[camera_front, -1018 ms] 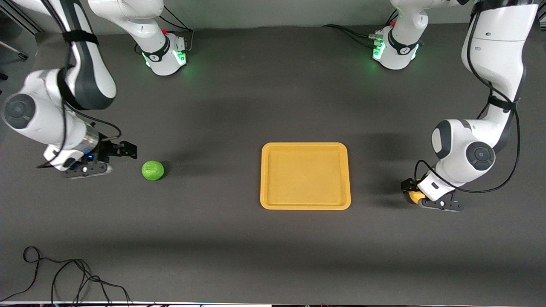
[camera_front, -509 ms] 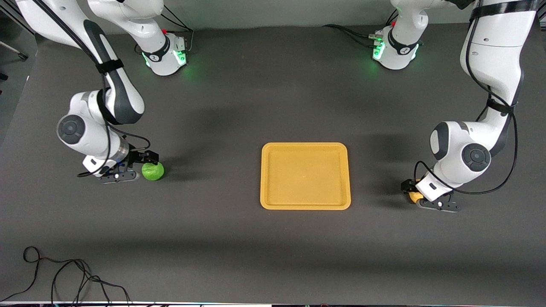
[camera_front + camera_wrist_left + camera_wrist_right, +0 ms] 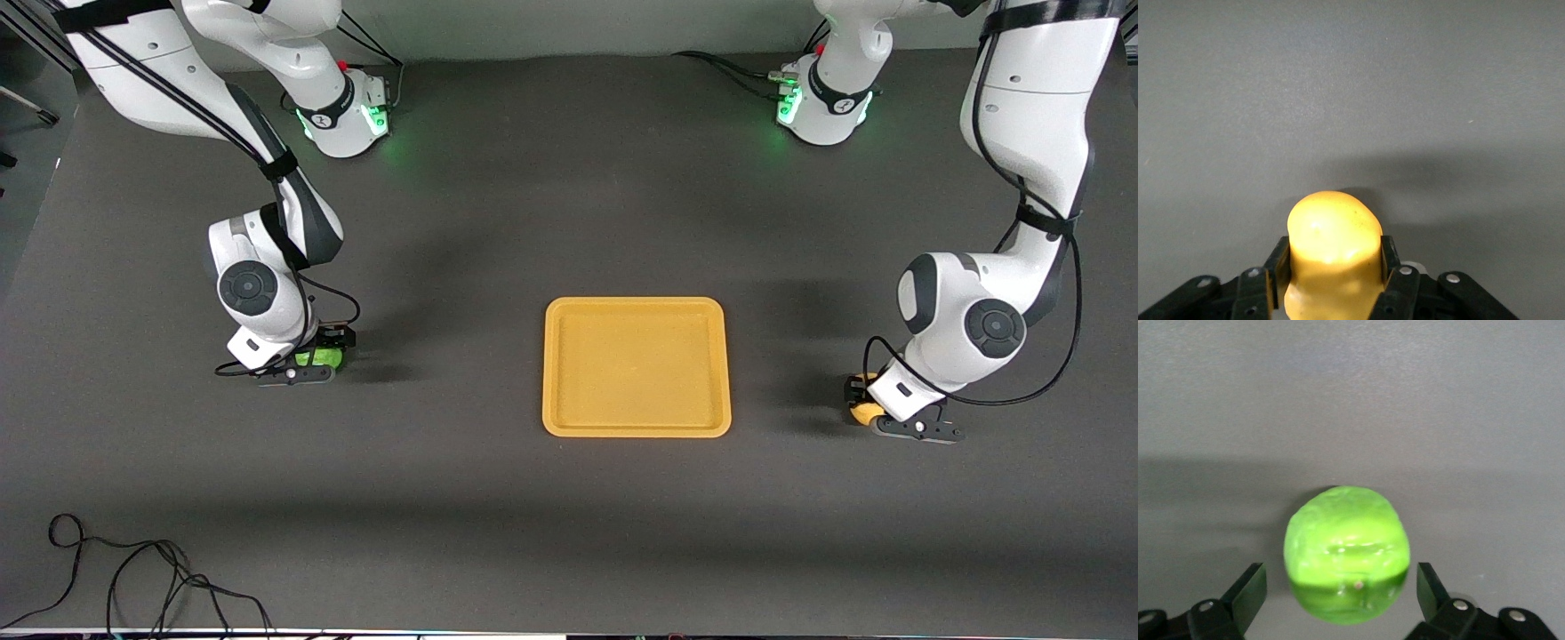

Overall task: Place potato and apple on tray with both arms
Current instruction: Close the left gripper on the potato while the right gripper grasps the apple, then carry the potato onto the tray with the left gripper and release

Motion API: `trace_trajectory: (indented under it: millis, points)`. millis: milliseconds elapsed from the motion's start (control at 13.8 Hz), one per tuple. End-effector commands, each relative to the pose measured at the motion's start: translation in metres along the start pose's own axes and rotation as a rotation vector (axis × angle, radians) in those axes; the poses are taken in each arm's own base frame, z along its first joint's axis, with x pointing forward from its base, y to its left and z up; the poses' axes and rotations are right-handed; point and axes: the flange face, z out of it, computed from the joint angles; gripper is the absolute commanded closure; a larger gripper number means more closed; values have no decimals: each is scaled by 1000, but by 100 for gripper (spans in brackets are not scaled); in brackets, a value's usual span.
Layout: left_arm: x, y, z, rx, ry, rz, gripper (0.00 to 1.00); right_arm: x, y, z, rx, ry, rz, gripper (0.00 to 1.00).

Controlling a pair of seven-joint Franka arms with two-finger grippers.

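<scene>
Now that my right end effector (image 3: 313, 357) has swung in, spread around the apple (image 3: 1346, 553) beside the tray (image 3: 636, 431), I judge both grasps near, the left end effector (image 3: 1331, 283) pinching the potato (image 3: 1333, 247).

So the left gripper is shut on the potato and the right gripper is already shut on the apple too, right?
Not quite. The left gripper is shut on the potato, but the right gripper is open: the right wrist view shows its fingers apart from the apple, with gaps either side.

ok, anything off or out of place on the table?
Nothing stands out. The tray sits flat and square; left gripper is clamped on the potato, right gripper is open around the apple.
</scene>
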Motion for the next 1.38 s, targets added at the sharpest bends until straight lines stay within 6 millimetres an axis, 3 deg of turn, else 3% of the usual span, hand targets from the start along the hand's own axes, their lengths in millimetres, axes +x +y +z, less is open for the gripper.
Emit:
trace_trajectory:
  millis: [0,145,218,364,436,582,727,800,945,1164,1236,1309]
  points:
    - [4,43,-83,23,-63,-67,75,4,6,0,-15,14,9,2]
    - [8,103,-121,43,-122,-136,75,8,13,7,6,26,47,10]
    - [7,140,-133,57,-142,-162,75,10,12,9,32,33,71,23]
    - [-4,205,-136,74,-148,-196,75,15,14,1,51,38,102,58]
    - [-6,221,-133,61,-144,-205,75,18,15,-5,48,38,105,66]
    - [-10,258,-112,24,-129,-232,74,25,21,-28,30,6,118,69]
    - [-12,290,-70,11,-107,-241,73,38,19,-73,67,-53,168,69]
    - [-12,299,-47,7,-98,-250,73,46,13,-94,90,-73,176,69]
    - [-14,305,-20,11,-97,-245,73,56,9,-125,143,-97,158,69]
    - [-16,304,-7,21,-107,-225,65,64,-13,-165,227,-99,133,70]
    - [-16,304,-6,22,-108,-224,55,66,-27,-180,235,-87,126,70]
    - [-16,304,-6,26,-105,-218,19,67,-45,-193,255,-77,114,71]
